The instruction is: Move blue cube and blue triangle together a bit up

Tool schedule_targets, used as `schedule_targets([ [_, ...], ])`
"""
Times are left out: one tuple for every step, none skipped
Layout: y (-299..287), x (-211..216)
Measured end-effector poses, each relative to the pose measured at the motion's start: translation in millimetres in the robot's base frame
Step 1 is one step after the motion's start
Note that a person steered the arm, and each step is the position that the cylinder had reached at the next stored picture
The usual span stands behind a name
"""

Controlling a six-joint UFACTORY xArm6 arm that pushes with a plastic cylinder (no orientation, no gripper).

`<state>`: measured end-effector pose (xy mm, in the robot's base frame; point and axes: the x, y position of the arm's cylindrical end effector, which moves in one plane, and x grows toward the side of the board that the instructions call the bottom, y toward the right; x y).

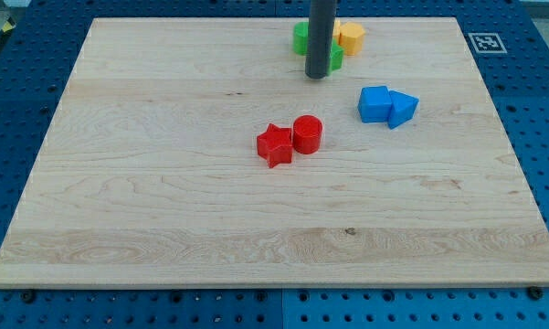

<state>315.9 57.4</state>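
Near the table's (164, 91) top, my tip (317, 77) is seen up-left of the touching blue cube (375, 104) and blue triangle (403, 108), not yet below them for an upward push; no claw is fitted.

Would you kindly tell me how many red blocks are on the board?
2: the red star and the red cylinder, touching side by side near the board's middle; none appears hidden.

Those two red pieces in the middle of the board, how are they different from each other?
The red star has pointed arms, while the red cylinder is round with a flat circular top. The star lies on the view's left and slightly lower; the cylinder is on the view's right and slightly higher. The cylinder looks a little taller than the star. Both are the same red, and they sit right against each other on the wooden board.
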Motion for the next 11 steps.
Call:
schedule_targets([
  [0, -7],
  [0, -7],
  [0, -3],
  [16, 16],
  [50, 20],
  [101, 21],
  [147, 45],
  [164, 76],
  [167, 90],
  [167, 91],
  [157, 91],
])
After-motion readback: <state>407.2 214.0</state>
